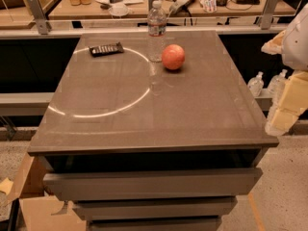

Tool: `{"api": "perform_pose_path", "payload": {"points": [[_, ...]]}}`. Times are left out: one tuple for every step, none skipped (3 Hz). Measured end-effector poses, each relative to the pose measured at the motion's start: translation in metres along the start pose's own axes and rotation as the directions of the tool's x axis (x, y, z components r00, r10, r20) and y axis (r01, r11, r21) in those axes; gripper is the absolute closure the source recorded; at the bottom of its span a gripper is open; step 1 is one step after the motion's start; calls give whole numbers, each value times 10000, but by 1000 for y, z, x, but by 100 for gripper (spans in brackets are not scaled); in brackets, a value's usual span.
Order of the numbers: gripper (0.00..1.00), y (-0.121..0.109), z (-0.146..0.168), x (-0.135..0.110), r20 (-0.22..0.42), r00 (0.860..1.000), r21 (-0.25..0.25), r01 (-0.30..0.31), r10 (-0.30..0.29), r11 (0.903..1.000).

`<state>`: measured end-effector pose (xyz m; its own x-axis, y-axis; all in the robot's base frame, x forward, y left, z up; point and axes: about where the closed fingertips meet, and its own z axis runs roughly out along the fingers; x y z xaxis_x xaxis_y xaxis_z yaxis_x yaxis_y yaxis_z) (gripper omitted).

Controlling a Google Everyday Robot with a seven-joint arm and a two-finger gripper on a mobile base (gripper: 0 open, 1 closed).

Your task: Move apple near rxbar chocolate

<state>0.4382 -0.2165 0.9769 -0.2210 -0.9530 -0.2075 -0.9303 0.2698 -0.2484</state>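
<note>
Gripper (285,110) hangs beside the table's (192,114) right edge (state cannot be told), well apart from the apple (173,57) by the bottle (156,30).

At the far right edge of my camera view I see only 1 white, rounded segment of the arm (298,35), cut off by the frame, with a pale tan piece jutting left from its upper side. Below it the gripper (284,112) shows as a stack of pale yellow blocky parts, angled down and to the left, lowest tip toward the lower left. It hangs free, touching nothing; the rest of the arm is out of frame.
</note>
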Motion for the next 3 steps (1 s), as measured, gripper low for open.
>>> {"api": "perform_pose_path", "payload": {"points": [[0,0,0,0,1,10000,2,0,0,10000],[0,-8,2,-4,470,9984,239,-341,330,9991],[0,-45,10,-6,1742,9803,784,-1078,929,9911]]}}
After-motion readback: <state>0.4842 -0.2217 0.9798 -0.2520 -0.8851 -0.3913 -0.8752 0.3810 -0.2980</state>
